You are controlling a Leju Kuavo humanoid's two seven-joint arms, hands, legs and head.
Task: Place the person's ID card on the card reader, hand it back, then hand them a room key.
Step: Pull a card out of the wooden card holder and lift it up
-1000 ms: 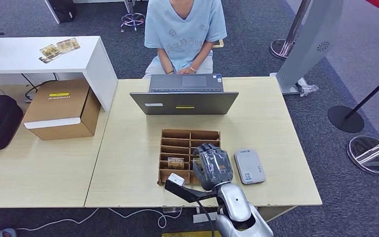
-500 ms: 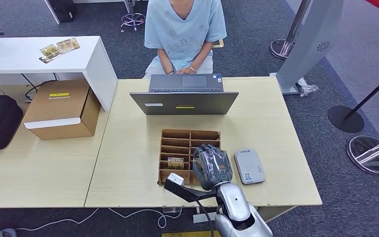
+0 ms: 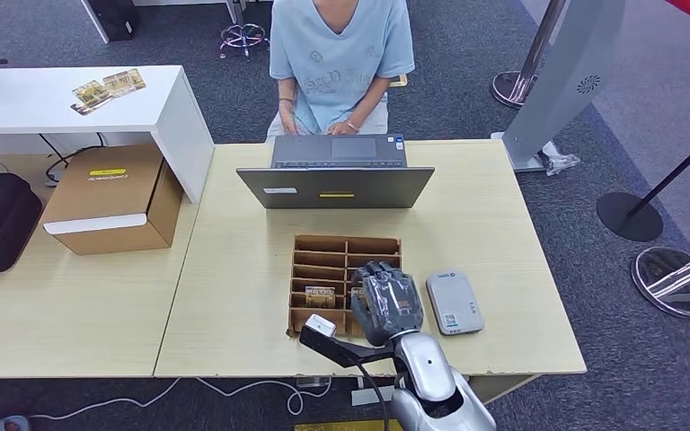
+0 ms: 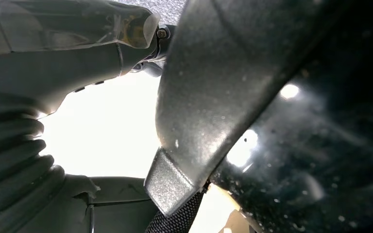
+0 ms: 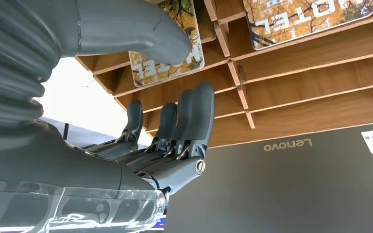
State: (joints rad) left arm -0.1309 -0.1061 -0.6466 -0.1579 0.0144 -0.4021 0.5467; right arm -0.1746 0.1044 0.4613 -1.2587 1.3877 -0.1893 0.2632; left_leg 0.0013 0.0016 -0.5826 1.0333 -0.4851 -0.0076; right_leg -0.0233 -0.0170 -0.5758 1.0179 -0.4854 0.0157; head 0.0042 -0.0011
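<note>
Head view has my right hand (image 3: 386, 303) over the near right slots of the rack (image 3: 323, 245), just left of the reader (image 3: 454, 303), which lies bare, so I judge I'm on the key step. Right wrist view: fingers (image 5: 194, 116) apart and holding nothing, thumb tip at a key card (image 5: 167, 63) in its slot; next I must pinch it and lift it clear. Left wrist view: I cannot tell my left hand's (image 4: 43, 58) state.
</note>
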